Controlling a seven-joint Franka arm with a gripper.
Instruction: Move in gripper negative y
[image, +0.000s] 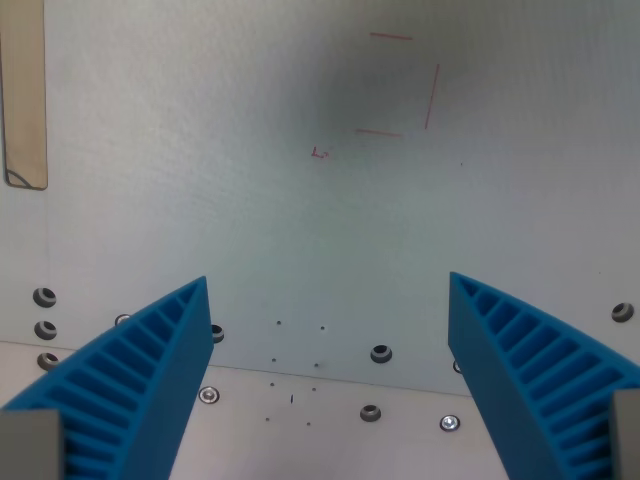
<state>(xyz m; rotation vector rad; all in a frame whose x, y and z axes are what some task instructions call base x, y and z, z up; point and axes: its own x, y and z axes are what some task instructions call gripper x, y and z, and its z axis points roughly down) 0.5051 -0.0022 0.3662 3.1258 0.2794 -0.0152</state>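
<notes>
Our fingers (150, 370) stand wide apart with nothing between them, which suits a task that is only a sideways shift along the gripper's own y axis: there is no object to carry, so the gripper (328, 290) itself is the thing to move. It hangs above the pale surface (200, 150), pointing down, with both ribbed blue fingers entering from the bottom corners of the wrist view. We judge the arm to be held roughly vertical, since the surface fills the view squarely. Red marks (400, 85) forming an open square lie well ahead of the fingers, with a small red scribble (320, 153) nearer. A row of bolts (380, 353) runs across below, along a seam. A tan strip (24, 95) sits at the wrist view's left edge. Nothing stands near either finger, so a sideways move looks unobstructed.
</notes>
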